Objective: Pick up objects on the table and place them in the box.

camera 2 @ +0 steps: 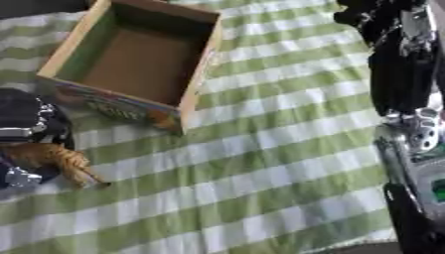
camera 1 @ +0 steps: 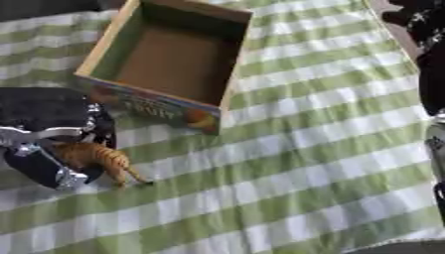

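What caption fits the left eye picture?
The robot's left hand holds an orange toy tiger beside the empty cardboard box.

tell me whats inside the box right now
Nothing shows inside the box: its brown floor is bare where visible. The near wall hides a strip of floor behind it. The orange tiger toy is outside, in the left hand.

Box mouth [camera 1: 178, 59]: open, unblocked, at 11 o'clock.
Surface [camera 1: 304, 163]: bare from centre to 5 o'clock.
Obstacle: right arm [camera 2: 404, 74] along 3 o'clock edge.
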